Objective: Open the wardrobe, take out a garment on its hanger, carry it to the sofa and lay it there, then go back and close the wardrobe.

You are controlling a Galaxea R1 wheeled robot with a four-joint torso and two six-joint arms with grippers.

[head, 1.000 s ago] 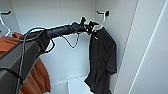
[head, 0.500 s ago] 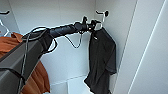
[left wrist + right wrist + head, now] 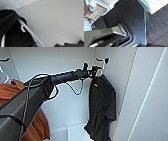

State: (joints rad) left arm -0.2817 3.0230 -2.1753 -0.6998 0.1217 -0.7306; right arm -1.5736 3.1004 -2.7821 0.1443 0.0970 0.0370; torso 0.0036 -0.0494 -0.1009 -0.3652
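Black garment (image 3: 101,109) hangs limp inside the open wardrobe (image 3: 62,69), close to its right inner wall, hem reaching down near the floor of the cabinet. It drapes from a thin white hanger (image 3: 99,72); the shoulders sit on the hanger arms, so the fabric's weight keeps it straight and vertical. In the left wrist view the hanger (image 3: 26,30) shows as a white bar with a small notch hook, dark cloth (image 3: 11,30) folded over it.

Just above and beside the garment, a black peg (image 3: 103,60) juts from the wardrobe wall. Whether the hanger's hook is on that peg or clear of it, cannot tell.

Left gripper (image 3: 93,72) is at the hanger's neck, right at the garment's collar, arm stretched long from the robot into the cabinet. Judgement: it is placed there because the neck is the one stiff point from which garment and hanger lift together. Whether the fingers are closed on the hanger or merely beside it, cannot tell. Right gripper: its opening cannot be made out.

Further from the garment, towards the wardrobe's left side, an orange garment (image 3: 37,122) hangs behind the arm.
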